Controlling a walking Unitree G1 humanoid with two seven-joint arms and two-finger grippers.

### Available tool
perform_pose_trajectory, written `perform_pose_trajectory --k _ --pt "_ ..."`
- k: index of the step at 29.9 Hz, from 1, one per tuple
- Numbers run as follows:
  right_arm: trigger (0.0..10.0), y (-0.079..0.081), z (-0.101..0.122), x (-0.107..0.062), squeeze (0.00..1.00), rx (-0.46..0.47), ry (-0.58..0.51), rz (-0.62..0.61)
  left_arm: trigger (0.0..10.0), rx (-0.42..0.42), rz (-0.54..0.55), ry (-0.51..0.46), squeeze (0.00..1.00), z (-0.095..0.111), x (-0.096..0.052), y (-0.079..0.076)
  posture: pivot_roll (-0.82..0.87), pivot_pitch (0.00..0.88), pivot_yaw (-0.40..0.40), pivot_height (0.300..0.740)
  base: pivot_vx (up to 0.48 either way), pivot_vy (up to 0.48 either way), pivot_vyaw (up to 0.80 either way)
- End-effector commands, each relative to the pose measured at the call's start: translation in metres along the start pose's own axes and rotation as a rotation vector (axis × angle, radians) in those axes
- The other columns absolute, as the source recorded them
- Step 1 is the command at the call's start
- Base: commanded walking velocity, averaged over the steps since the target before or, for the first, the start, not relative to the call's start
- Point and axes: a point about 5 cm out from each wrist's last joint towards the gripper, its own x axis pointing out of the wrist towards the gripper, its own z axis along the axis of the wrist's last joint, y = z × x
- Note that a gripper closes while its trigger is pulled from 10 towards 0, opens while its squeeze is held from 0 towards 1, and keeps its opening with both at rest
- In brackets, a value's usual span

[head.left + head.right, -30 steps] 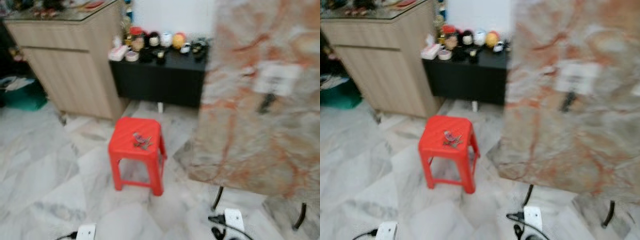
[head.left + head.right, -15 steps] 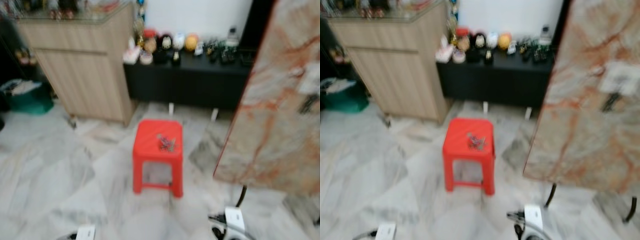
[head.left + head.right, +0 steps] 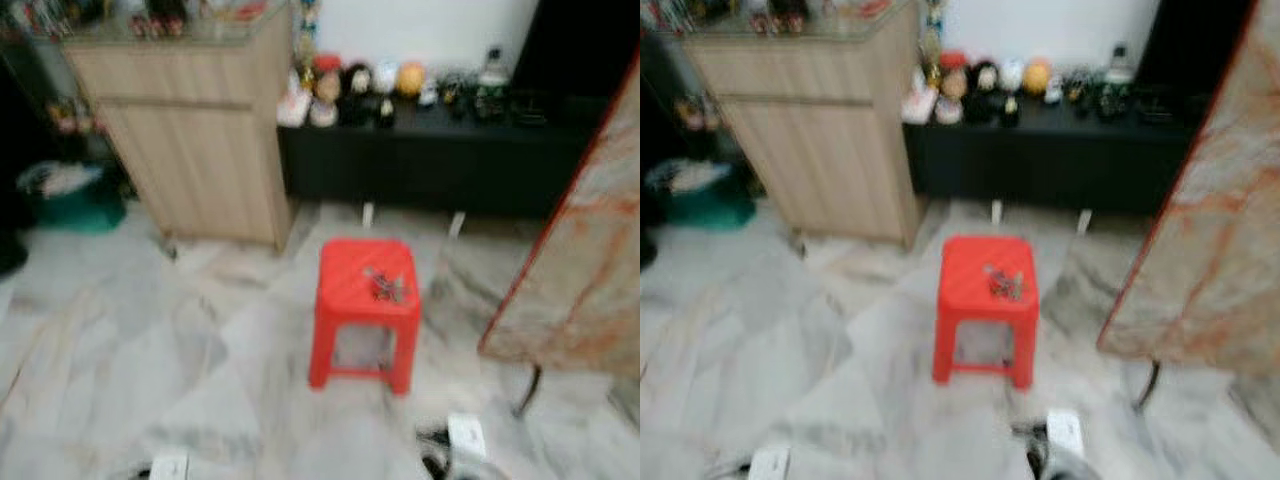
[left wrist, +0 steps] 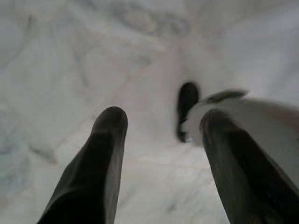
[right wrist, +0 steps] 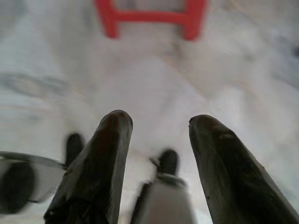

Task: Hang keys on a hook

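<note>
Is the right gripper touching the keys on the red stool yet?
Apart. In the right wrist view the right gripper hangs open over bare floor, short of the red stool; the keys lie on its seat.

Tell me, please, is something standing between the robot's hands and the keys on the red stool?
Nothing visible does. The keys lie uncovered on top of the red stool, with bare marble floor in front of it. Both the left hand and the right hand hang open above the floor.

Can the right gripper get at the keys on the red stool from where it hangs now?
Probably not yet. The keys lie on the red stool, across open floor, while the right gripper hangs low, open, with the stool's legs ahead. Nothing blocks the way; the robot likely needs to step closer.
</note>
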Motion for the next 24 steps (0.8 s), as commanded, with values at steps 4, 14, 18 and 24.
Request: perform_pose_trajectory --k 4,14,18,24 --pt "10.0 -0.0128 -0.0025 -0.0020 0.00 -0.003 0.005 -0.034 10.0 -0.017 -0.018 -0.006 0.00 -0.0015 0.0003 -0.0072 0.09 0.043 -0.007 0.740 0.000 0.000 0.00" --pt "10.0 -0.0120 -0.0019 -0.0020 0.00 -0.005 -0.001 -0.024 10.0 -0.014 -0.031 -0.003 0.00 -0.0006 0.0007 -0.0098 0.09 0.038 -0.009 0.740 0.120 0.000 0.00" --pt "10.0 -0.0119 -0.0018 -0.0020 0.00 -0.007 -0.001 -0.022 10.0 -0.016 -0.030 -0.004 0.00 -0.0007 0.0007 -0.0099 0.09 0.038 -0.009 0.740 0.316 0.000 0.00" --pt "10.0 -0.0110 -0.0022 -0.0019 0.00 -0.027 0.003 -0.011 10.0 -0.006 -0.032 0.002 0.00 -0.0014 0.0007 -0.0099 0.09 0.028 -0.003 0.740 0.316 0.000 0.00"
